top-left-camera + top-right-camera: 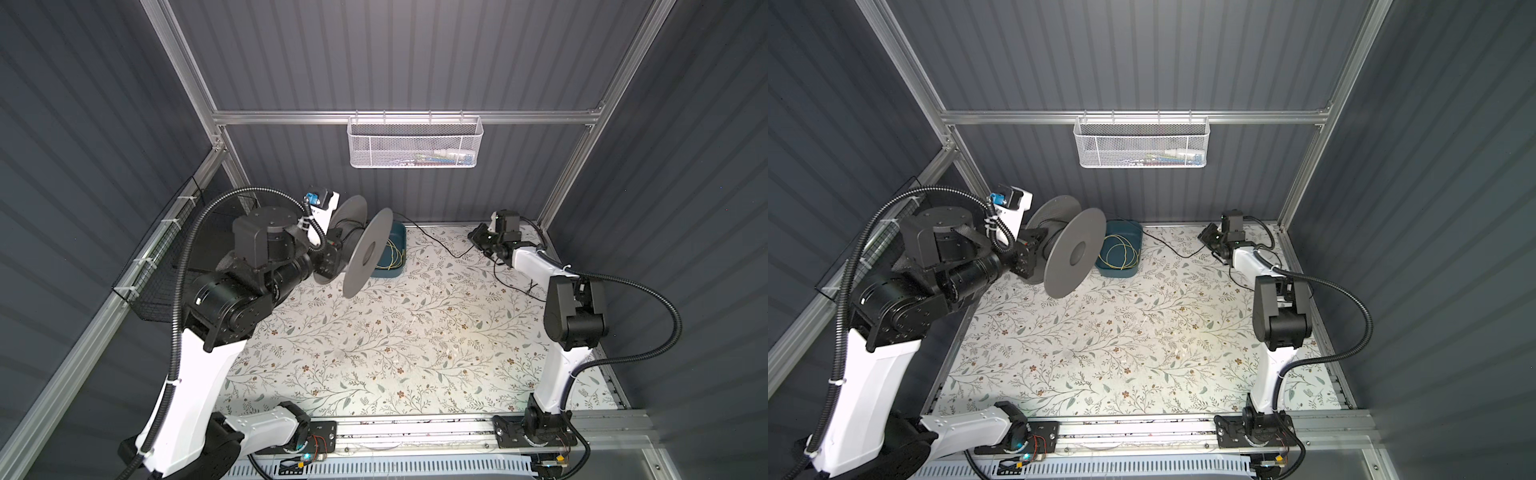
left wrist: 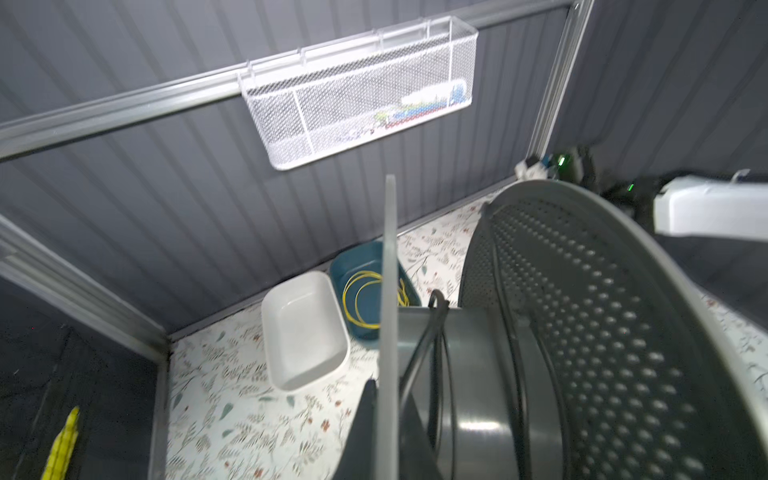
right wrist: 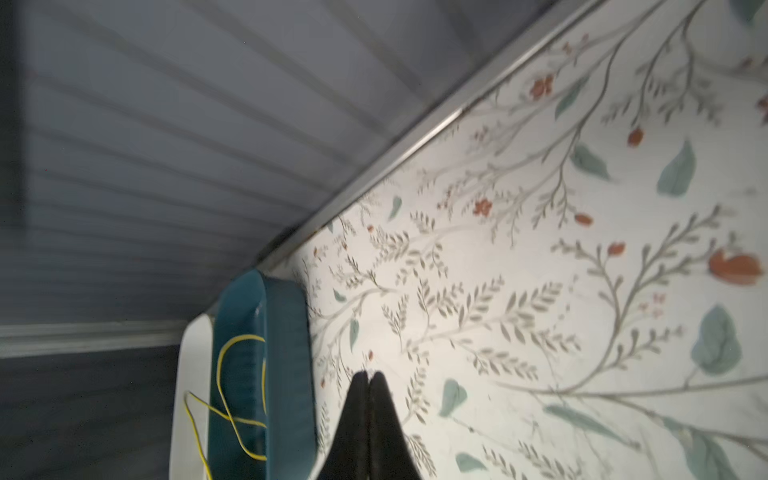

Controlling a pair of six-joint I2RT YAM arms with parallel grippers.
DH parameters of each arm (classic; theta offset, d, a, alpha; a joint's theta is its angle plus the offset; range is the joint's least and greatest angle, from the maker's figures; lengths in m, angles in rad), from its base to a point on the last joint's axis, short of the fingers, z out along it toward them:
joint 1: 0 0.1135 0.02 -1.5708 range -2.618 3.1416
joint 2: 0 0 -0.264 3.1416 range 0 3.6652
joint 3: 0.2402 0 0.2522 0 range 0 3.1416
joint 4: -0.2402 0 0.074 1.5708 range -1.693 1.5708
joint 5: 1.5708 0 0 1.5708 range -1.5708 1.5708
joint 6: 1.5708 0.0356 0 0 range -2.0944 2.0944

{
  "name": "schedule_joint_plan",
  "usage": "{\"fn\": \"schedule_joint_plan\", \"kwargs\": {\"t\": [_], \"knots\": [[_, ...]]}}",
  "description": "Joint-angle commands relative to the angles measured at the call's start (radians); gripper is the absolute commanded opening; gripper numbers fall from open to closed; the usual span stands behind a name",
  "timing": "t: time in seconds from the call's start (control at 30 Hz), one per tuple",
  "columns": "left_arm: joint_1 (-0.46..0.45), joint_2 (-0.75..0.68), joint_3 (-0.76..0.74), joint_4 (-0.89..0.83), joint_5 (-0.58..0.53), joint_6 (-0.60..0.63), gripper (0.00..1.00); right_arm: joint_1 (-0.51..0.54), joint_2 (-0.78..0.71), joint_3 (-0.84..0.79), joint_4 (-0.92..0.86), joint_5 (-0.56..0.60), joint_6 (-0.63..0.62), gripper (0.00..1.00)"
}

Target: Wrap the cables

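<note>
My left gripper (image 2: 388,382) is shut on the thin flange of a grey spool (image 1: 370,253), held in the air at the back left with its axle about level. A few turns of the black cable (image 2: 436,332) lie on the hub. From the spool the black cable (image 1: 440,245) runs across the table to my right gripper (image 1: 478,241), which is shut at the back right, and trails on behind it. The right wrist view shows the right gripper (image 3: 369,374) with its tips pressed together, and no cable is visible between them there. A yellow cable (image 1: 1121,253) lies coiled in a teal tray (image 1: 1125,226).
A white tray (image 2: 303,332) sits beside the teal tray (image 2: 353,257) against the back wall. A white mesh basket (image 1: 415,141) hangs on the back rail. A black mesh basket (image 1: 166,266) hangs on the left side. The floral table (image 1: 395,353) stretches to the front rail.
</note>
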Motion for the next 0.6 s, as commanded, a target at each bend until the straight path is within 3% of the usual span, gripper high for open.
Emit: {"fn": "schedule_joint_plan", "kwargs": {"t": [0.0, 0.2, 0.3, 0.43, 0.57], "knots": [[0.006, 0.044, 0.078, 0.183, 0.034, -0.097, 0.0, 0.051, -0.077, -0.109, 0.104, 0.054, -0.068, 0.0], [0.013, 0.12, 0.159, 0.295, 0.056, -0.167, 0.0, 0.184, -0.13, -0.266, 0.137, 0.117, -0.123, 0.0], [0.015, 0.162, 0.18, 0.32, -0.067, -0.178, 0.0, 0.253, -0.177, -0.352, 0.168, 0.132, -0.128, 0.0], [0.015, 0.229, 0.173, 0.353, -0.324, -0.158, 0.0, 0.364, -0.304, -0.462, 0.193, 0.197, -0.148, 0.0], [0.016, 0.271, 0.087, 0.481, -0.527, -0.098, 0.0, 0.443, -0.468, -0.522, 0.162, 0.224, -0.169, 0.0]]}}
